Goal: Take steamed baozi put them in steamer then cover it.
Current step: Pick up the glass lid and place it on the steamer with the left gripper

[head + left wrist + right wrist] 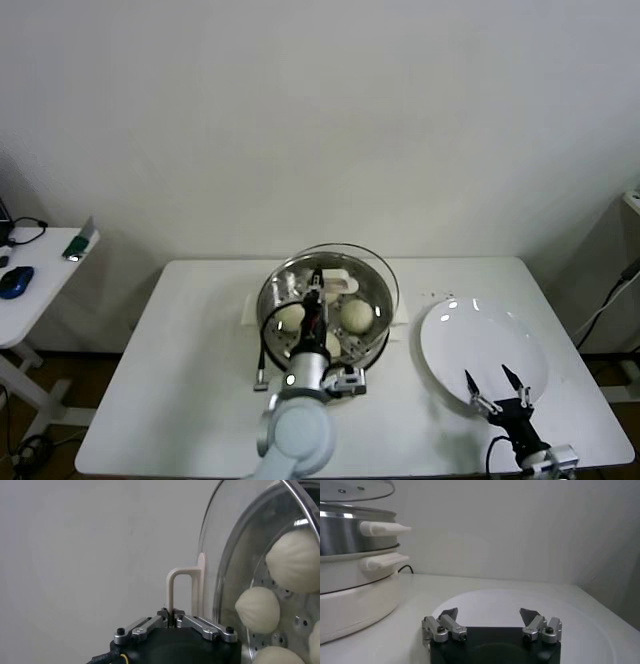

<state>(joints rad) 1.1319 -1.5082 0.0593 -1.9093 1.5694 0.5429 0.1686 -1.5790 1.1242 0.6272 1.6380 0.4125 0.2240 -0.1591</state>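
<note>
**Glass cover held by its handle over the loaded steamer**

The tabletop (180, 350) carries the steamer (372, 330) at its middle and a flat white plate (490, 350) to its right, bare of buns. The steamer's shiny basket sits on a cream-white pot base with side handles and looks stable enough to take a lid without shifting.

The cover (385, 275) hovers just above the basket, offset a little toward the far right so its metal rim overhangs the basket's far edge; it is not yet seated. It is rigid glass, probably fairly heavy for its size, smooth and breakable, so the rim and pane are poor places to grip. The sensible hold is the cream-white oblong handle (181, 587) at its centre, which gives a narrow, firm bar.

That is where the left gripper (171, 617) has it: the jaws are clenched on one leg of the handle, which passes straight between them, the glass hanging beyond them. A tilt could let it swing, so it should go down level.

The steamed baozi (356, 316) lie inside the basket on the perforated floor, soft and light, below the cover.

The right gripper (497, 392) waits at the near right, over the plate's near edge, jaws spread and holding nothing.
</note>
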